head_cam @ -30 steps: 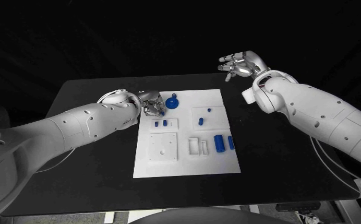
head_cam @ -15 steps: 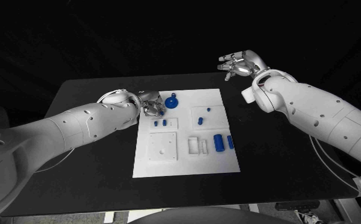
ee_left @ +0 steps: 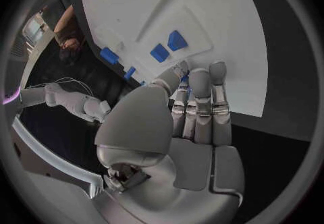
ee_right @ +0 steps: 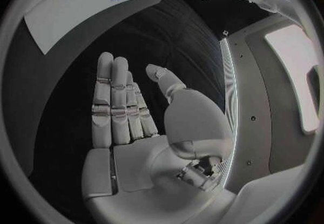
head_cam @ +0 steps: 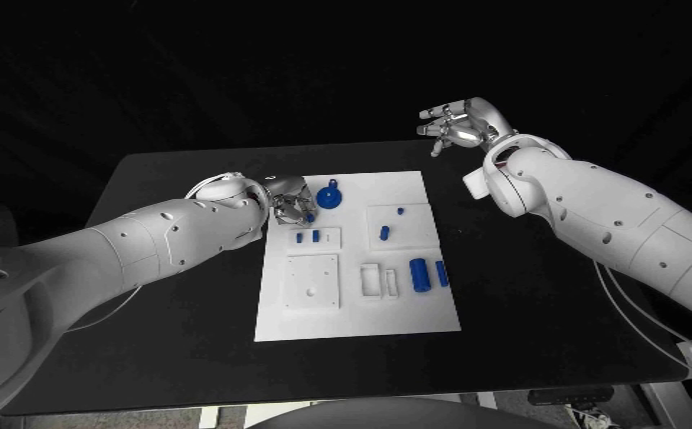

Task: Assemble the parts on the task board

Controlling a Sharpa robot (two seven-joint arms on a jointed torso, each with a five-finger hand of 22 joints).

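The white task board (head_cam: 361, 299) lies mid-table. My left hand (head_cam: 293, 199) sits low at its far left corner, right beside a round blue part with a small handle (head_cam: 330, 195). In the left wrist view the left hand (ee_left: 189, 121) has its fingers straight and together over the board's edge (ee_left: 223, 29). The thumb lies against them with a sliver of blue between, so I cannot tell whether anything is held. Two small blue pegs (ee_left: 169, 46) stand just beyond the fingertips. My right hand (head_cam: 459, 124) hovers high past the table's far right, fingers together, thumb apart and palm empty (ee_right: 135, 121).
On the board are two blue pegs (head_cam: 307, 236), a small blue piece (head_cam: 385, 232), two blue cylinders (head_cam: 421, 274), white blocks (head_cam: 372, 280) and a square plate (head_cam: 312, 281). Bare black table (head_cam: 159, 349) surrounds the board.
My left hand has stayed in the same spot, still beside the round blue part. The right hand has held still.
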